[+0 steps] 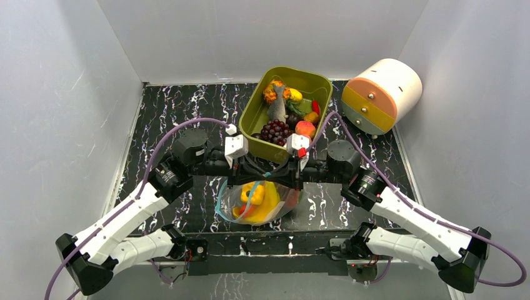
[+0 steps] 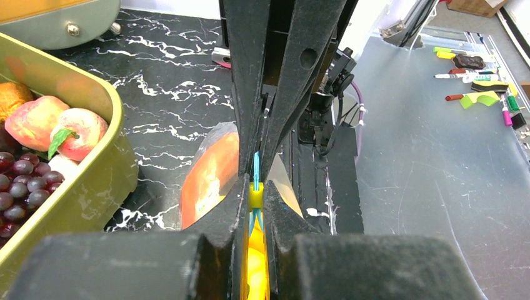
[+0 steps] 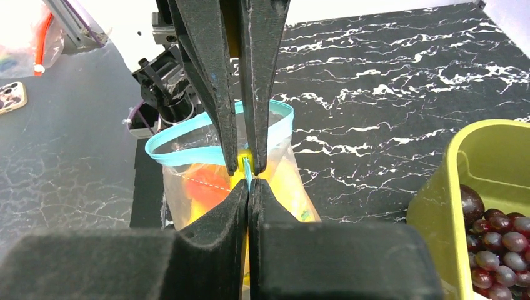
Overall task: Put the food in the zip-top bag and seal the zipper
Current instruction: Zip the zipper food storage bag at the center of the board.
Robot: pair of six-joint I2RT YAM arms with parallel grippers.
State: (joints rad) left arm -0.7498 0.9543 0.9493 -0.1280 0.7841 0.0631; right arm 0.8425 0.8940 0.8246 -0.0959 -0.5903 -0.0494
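Food (image 1: 256, 200) seen only as yellow-orange blur inside clear floppy zip-top bag (image 1: 281, 201), set at 6 o'clock of olive tub (image 1: 250, 122), thin teal zipper (image 3: 187, 155) clamped by left gripper (image 2: 255, 190) and right gripper (image 3: 249, 182)

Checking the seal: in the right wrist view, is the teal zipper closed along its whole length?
No, the zipper bows open in a wide loop beside the spot where the right tool pinches it.
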